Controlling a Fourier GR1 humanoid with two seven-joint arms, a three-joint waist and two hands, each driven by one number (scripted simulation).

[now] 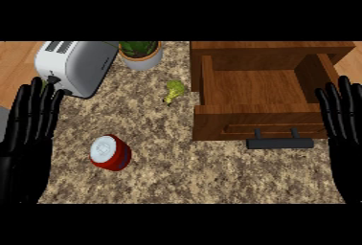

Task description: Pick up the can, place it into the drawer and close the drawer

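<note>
We see a short red cylindrical can (110,152) with a pale, white-grey lid; it stands on the speckled brown-and-beige stone bench (191,177), towards the left, well apart from the drawer. The open wooden drawer (258,91) sits at the upper right, a box of warm brown, grained planks with a bare floor, its front panel carrying a dark bar handle (279,142) on two short posts.

Our left hand (27,139) rests at the left edge, black, fingers straight, upward and spread, holding nothing. Our right hand (345,129) shows at the right edge in the same manner, fingers straight and apart, beside the drawer's front corner.

At the upper left we find a glossy white and grey toaster (74,64), next to it a grey round pot with a green plant (141,53), and near the drawer's left side a small yellow-green broccoli floret (174,91).
</note>
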